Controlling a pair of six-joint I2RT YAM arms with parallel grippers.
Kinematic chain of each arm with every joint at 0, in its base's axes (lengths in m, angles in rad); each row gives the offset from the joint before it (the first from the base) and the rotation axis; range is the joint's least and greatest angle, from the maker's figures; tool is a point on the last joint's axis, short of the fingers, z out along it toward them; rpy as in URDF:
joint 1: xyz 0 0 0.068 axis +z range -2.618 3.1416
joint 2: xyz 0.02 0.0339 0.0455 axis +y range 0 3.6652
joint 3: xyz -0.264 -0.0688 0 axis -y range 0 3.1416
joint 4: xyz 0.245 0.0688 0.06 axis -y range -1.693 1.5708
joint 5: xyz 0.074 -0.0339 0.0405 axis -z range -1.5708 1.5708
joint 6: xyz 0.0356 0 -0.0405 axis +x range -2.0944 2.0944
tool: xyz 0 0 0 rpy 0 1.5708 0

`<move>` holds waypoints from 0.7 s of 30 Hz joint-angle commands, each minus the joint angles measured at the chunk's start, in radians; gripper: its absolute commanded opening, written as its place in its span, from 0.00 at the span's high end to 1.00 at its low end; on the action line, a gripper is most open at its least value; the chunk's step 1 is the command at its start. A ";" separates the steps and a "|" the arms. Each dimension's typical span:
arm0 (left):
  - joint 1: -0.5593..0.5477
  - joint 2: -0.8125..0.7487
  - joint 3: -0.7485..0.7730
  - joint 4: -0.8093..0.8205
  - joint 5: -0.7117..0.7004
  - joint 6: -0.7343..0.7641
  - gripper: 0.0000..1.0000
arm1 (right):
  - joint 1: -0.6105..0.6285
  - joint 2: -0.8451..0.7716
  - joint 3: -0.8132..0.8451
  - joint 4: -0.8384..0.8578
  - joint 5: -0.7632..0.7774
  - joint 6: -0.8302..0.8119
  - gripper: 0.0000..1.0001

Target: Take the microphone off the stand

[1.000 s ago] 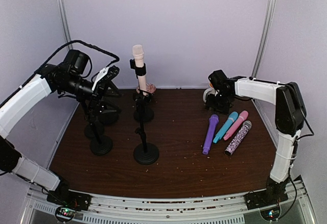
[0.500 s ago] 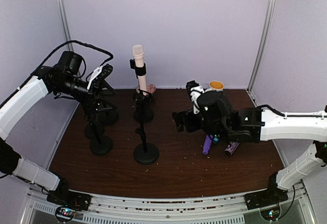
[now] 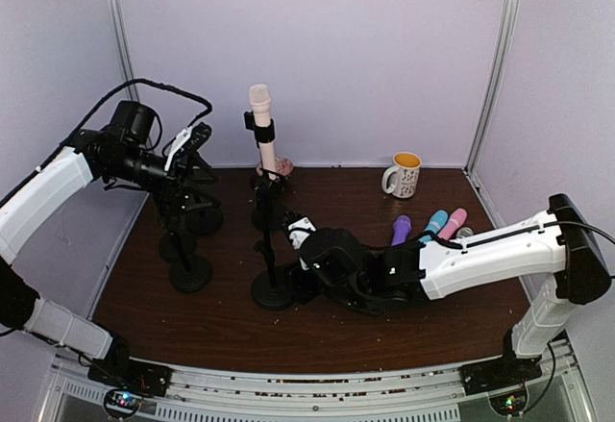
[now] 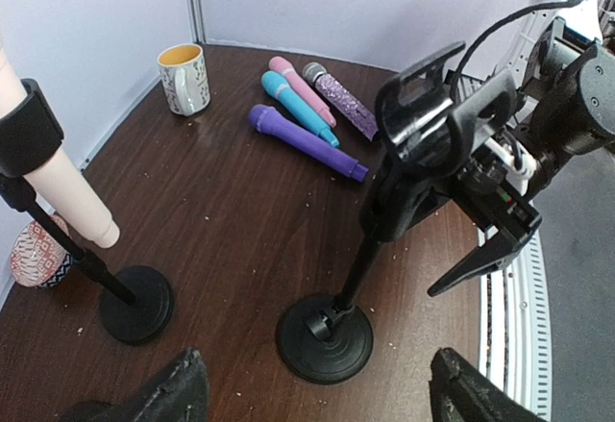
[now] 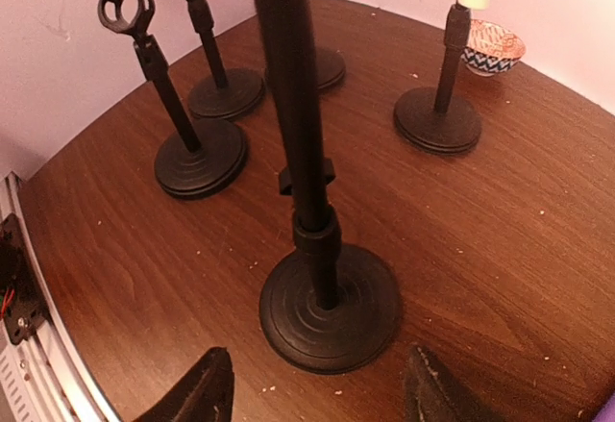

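The mic [image 3: 259, 105] is clipped upright in the rear stand [image 3: 271, 216], upper centre; the right gripper [image 5: 312, 393], spread, sits low by the front stand [image 5: 327, 307], perhaps to brace it; the left gripper [image 4: 322, 393], spread too, hovers upper left.

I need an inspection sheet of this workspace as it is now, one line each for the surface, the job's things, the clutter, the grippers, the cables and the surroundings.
Surface: brown wooden table, sprinkled with pale crumbs.
Job's things: cream microphone upright in the clip of the rear stand; not yet removed.
Clutter: empty black stands; four loose microphones lying side by side; mug; patterned bowl.
Grippers: left gripper jaws open, empty, above the left stands. Right gripper jaws open, empty, low, facing the front stand.
Cables: black cable arcs over the left arm.
Surroundings: pale walls, metal corner posts.
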 commanded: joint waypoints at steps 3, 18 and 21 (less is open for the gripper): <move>0.007 0.024 -0.005 0.075 0.072 -0.049 0.19 | 0.017 0.024 0.002 0.172 0.031 -0.079 0.28; 0.008 0.038 -0.003 0.122 0.123 -0.104 0.21 | 0.050 -0.050 0.109 0.400 0.304 -0.327 0.27; 0.008 0.028 -0.012 0.131 0.130 -0.106 0.21 | 0.043 -0.101 0.121 0.371 0.279 -0.336 0.18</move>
